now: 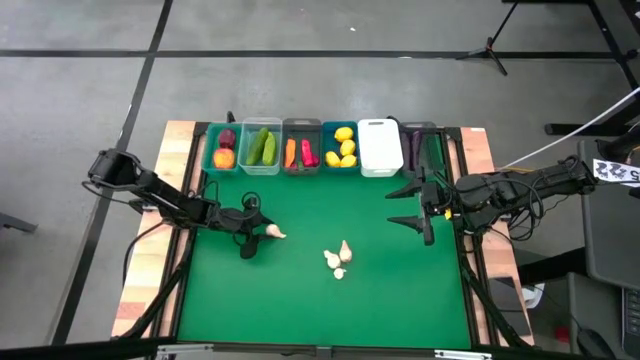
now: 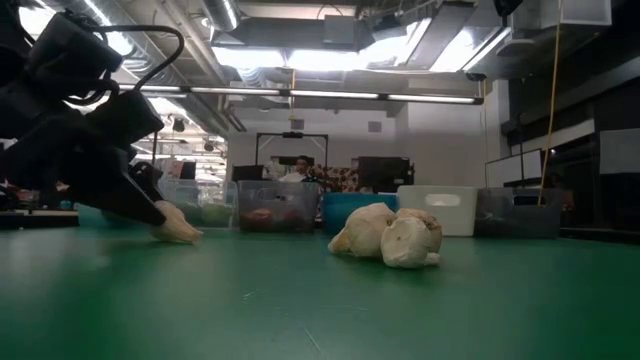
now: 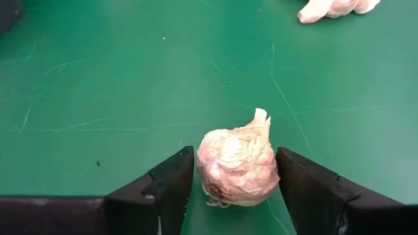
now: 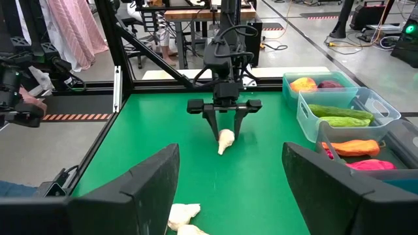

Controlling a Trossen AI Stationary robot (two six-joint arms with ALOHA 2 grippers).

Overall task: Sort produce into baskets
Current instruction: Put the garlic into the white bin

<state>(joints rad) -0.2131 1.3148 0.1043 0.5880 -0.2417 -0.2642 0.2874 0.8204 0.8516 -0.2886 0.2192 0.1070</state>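
Left wrist view: garlic (image 3: pixel 236 166) betw. left gripper (image 3: pixel 232 189) fingers, closing on it, on mat.

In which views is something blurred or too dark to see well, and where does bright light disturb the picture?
Low view: ceiling lights glare, and the left gripper with its garlic bulb is a dark silhouette; near mat blurred. Left wrist view: bulb sharp, evenly lit, fingers dark. Right wrist view: the right gripper's own fingers look large and soft-edged. High view: even light, soft shadows on the green mat.
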